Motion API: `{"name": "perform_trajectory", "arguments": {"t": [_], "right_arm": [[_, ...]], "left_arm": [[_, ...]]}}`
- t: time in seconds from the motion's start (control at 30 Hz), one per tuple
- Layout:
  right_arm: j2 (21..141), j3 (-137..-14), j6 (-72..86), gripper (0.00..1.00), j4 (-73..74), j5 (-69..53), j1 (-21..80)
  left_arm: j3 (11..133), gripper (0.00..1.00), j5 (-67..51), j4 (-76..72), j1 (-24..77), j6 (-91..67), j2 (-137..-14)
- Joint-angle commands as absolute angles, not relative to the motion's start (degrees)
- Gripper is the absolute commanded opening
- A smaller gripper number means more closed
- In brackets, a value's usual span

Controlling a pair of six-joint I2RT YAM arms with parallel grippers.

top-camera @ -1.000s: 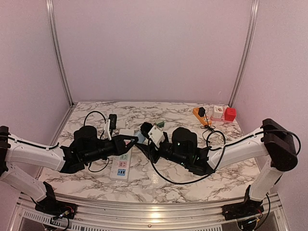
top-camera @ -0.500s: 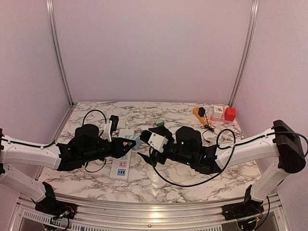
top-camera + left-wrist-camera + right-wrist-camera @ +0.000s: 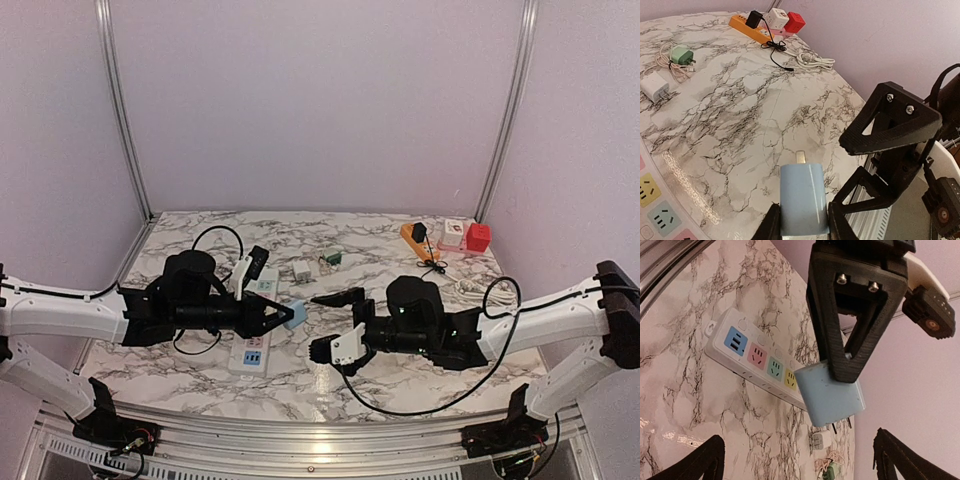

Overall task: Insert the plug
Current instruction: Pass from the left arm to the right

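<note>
1. The plug (image 3: 295, 313) is in the left gripper (image 3: 280, 316), off the table (image 3: 400, 385) and just to the right of the strip (image 3: 254, 347). It is not yet over any socket.
2. The jaws are closed narrowly on the plug's body, pinching its back half. That leaves the front face and prongs (image 3: 801, 157) clear of the fingers, which I judge is what insertion needs.
3. It is a pale blue, rounded block with a smooth, plain casing. In the left wrist view one flat metal prong sticks out of the far end, pointing away from the camera. The right wrist view shows dark prongs under its lower edge.
4. The prongs point along the table towards the right arm, not down. The strip lies flat with its coloured sockets facing up, so the plug probably has to be tipped prongs-down and carried back left over a socket.
5. The right gripper (image 3: 318, 325) faces the plug with jaws spread wide, holding nothing. It is near the plug but not touching it, right in front of the left gripper.
6. Spare chargers and an orange strip (image 3: 418, 240) sit well apart, further back.
</note>
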State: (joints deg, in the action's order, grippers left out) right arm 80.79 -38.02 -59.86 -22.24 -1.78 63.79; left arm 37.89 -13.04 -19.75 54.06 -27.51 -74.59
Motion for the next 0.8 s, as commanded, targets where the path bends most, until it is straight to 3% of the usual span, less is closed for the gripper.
{"name": "perform_trajectory", "arguments": {"t": [0.0,0.13,0.5,0.6,0.7,0.77], "right_arm": [[81.74,-42.43,-63.19,0.98,-19.06,-10.67,64.13],[81.59,-42.35,-61.64,0.97,-21.62,-16.21,64.16],[85.35,-44.41,-63.02,0.9,-20.51,-13.14,64.15],[85.69,-44.79,-63.02,0.78,-19.47,-13.67,64.13],[85.69,-44.79,-62.86,0.55,-19.54,-13.89,64.15],[85.7,-44.61,-62.79,0.52,-19.9,-13.83,64.16]], "left_arm": [[40.25,0.0,-19.85,-18.99,54.23,-25.93,-76.02],[40.47,0.0,-21.89,-18.98,54.34,-25.75,-76.69],[40.78,0.0,-27.53,-18.98,54.54,-23.75,-76.29],[40.5,0.0,-28.1,-18.98,54.58,-23.38,-76.06],[40.37,0.0,-28.78,-18.98,54.58,-23.34,-76.27],[40.3,0.0,-29.07,-18.98,54.58,-23.29,-76.43]]}}
